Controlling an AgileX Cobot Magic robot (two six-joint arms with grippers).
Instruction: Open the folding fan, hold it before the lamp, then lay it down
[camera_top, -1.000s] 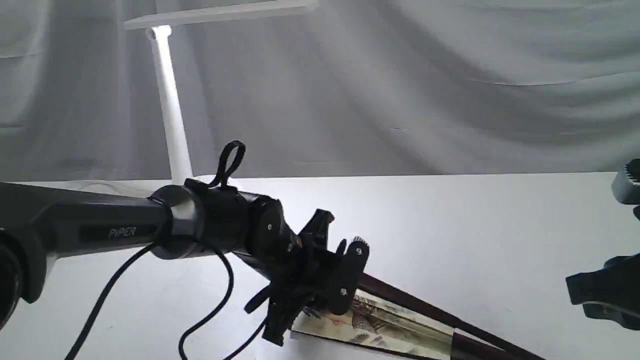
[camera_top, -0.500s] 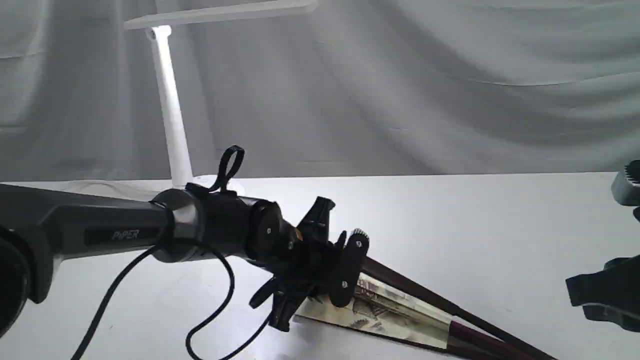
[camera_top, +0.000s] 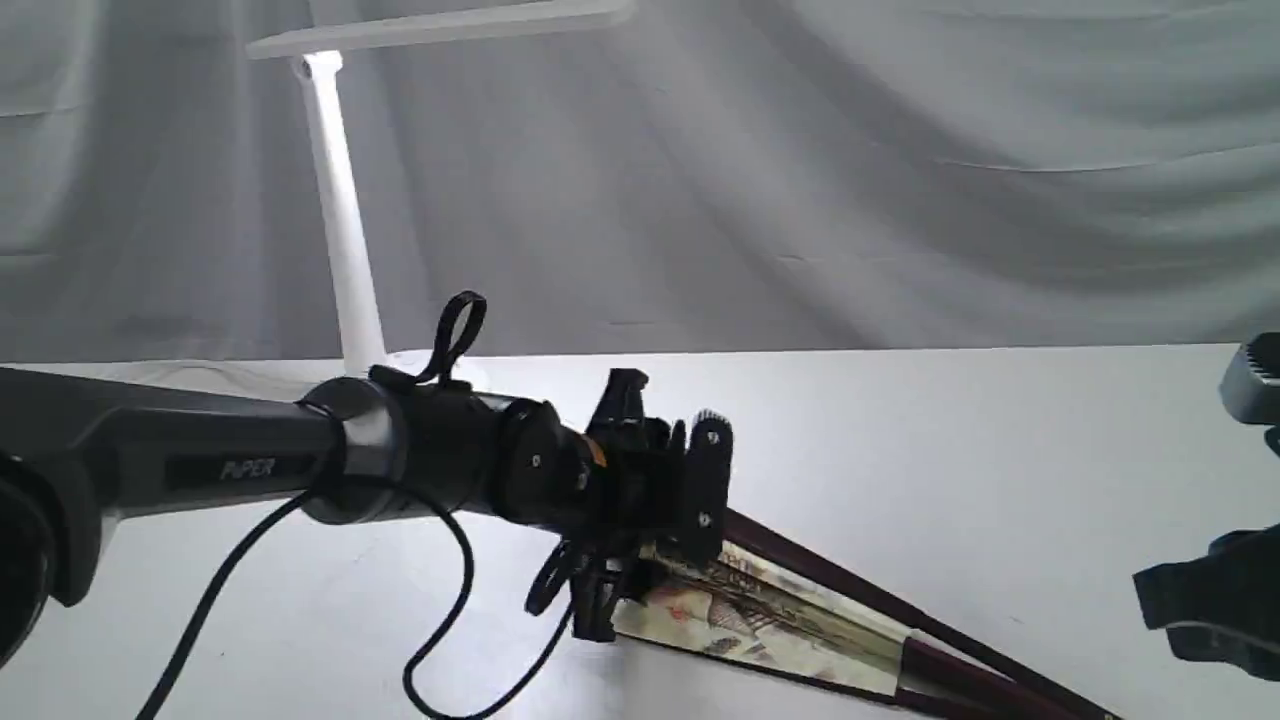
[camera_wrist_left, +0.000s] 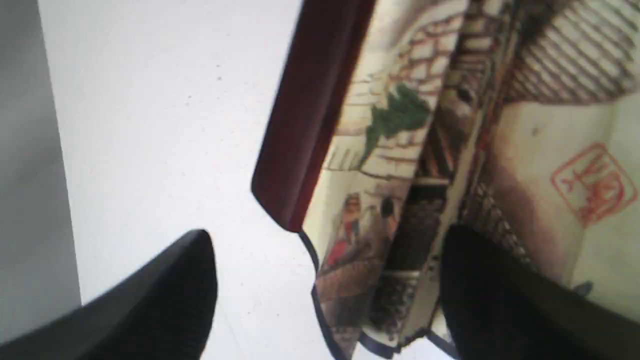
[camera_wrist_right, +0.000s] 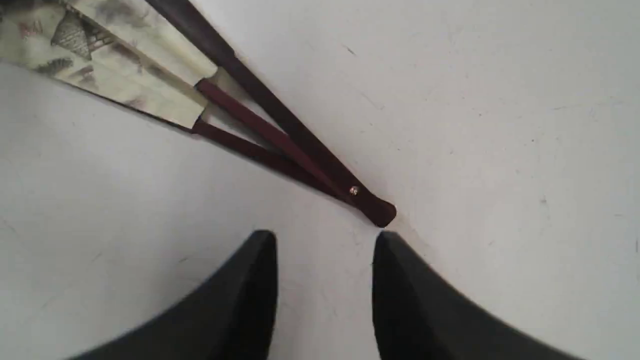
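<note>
**Light, tear-prone fan lies part-spread; both grippers empty**

In the exterior view the white table (camera_top: 900, 450) carries the lamp (camera_top: 340, 220) at about ten o'clock. The folding fan (camera_top: 790, 625) lies flat near five o'clock, well apart from the lamp. It is only part-spread, and it runs from its wide end by the left gripper (camera_wrist_left: 327, 237) toward four o'clock.

Treat the fan as light but long. Its maroon guard (camera_wrist_left: 310, 115) looks like stiff wood and is your place to take hold. The painted paper leaf (camera_wrist_left: 550, 150) is thin and will likely crease or tear if you pinch or drag it.

The left gripper stands wide apart astride the fan's outer end and clamps nothing. One finger is over bare table, and the other is in front of the paper.

The right gripper (camera_wrist_right: 325, 237) is also parted and empty. Its fingertips hang well above the table, clear of the pivot end with the small brass rivet (camera_wrist_right: 354, 190). Steadying that end while you swing the guard should spread the pleats.

The left arm hides most of the lamp's base. The exterior frame cuts off the fan's pivot end and most of the right gripper. You cannot tell whether the left finger touches the paper, because that view is blurred.
</note>
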